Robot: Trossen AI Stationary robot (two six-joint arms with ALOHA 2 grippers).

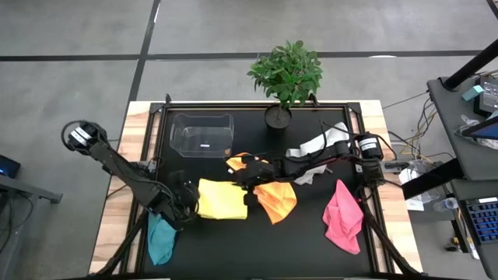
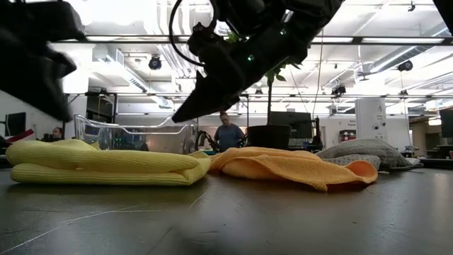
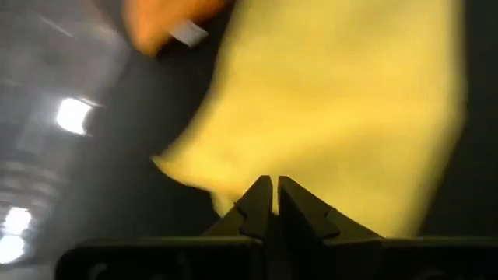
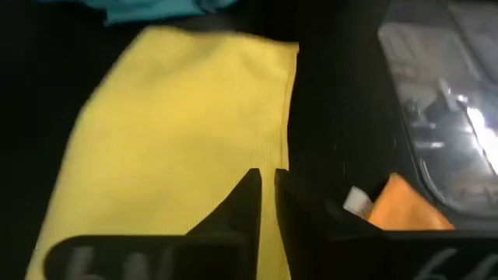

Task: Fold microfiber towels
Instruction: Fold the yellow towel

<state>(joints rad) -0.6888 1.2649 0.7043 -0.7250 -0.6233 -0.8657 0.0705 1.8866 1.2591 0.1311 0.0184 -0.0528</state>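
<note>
Black tabletop [image 1: 233, 249]: yellow towel [image 1: 222, 199] edge touching orange towel [image 1: 276, 198].

Bright ceiling lights [image 2: 396, 53] backlight the low view, turning the arm into a dark silhouette, while both wrist views are dim and blurred, with glare spots on the clear plastic bin.
</note>
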